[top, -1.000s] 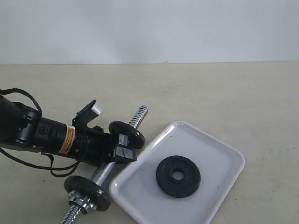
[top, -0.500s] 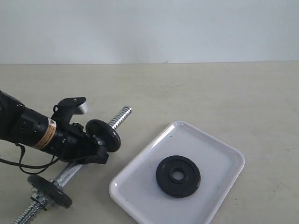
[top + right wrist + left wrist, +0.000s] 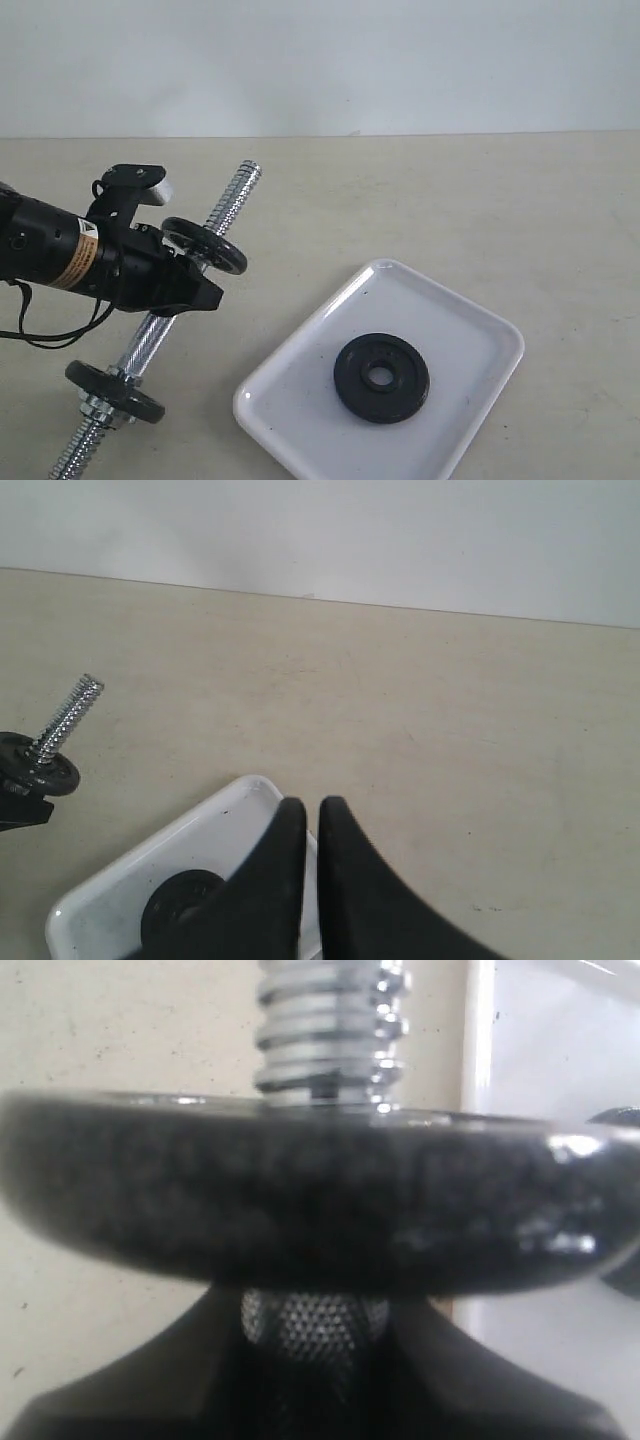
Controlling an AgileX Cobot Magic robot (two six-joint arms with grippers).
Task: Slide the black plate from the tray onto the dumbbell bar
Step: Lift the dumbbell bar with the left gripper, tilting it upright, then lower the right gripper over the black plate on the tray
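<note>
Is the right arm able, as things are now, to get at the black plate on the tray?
Probably yes. Nothing covers the black plate on the tray, and the right gripper hangs high above the table. Its jaws are shut, though. The left gripper holds the dumbbell bar aside.

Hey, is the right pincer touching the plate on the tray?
Apart. The exterior view shows the plate alone on the tray, with the right pincer nowhere near it.
</note>
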